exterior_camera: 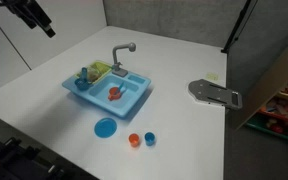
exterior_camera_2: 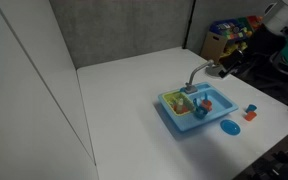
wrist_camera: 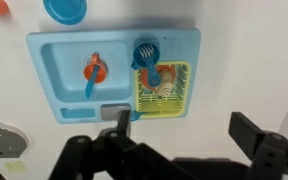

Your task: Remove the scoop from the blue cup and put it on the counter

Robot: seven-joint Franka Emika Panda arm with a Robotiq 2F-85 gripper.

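Observation:
The light blue toy sink (wrist_camera: pixel 59 45) lies on the white counter (wrist_camera: pixel 244 60). A darker blue slotted scoop (wrist_camera: pixel 144 52) stands at the sink's corner beside the yellow dish rack (wrist_camera: pixel 162 95); its round head sits inside the blue cup. In an exterior view the cup with the scoop (exterior_camera: pixel 84 75) stands at the sink's end. My gripper (wrist_camera: pixel 184 130) is open and empty, high above the counter beside the sink. It also shows in both exterior views (exterior_camera: pixel 36 17) (exterior_camera_2: pixel 227 66), well apart from the sink.
An orange cup with a blue utensil (wrist_camera: pixel 94 70) in it lies in the basin. A grey faucet (exterior_camera: pixel 124 50) rises behind the sink. A round blue plate (exterior_camera: pixel 105 127), an orange cup (exterior_camera: pixel 134 139) and a squat blue cup (exterior_camera: pixel 150 138) sit in front. A grey flat object (exterior_camera: pixel 214 93) lies near the counter's edge.

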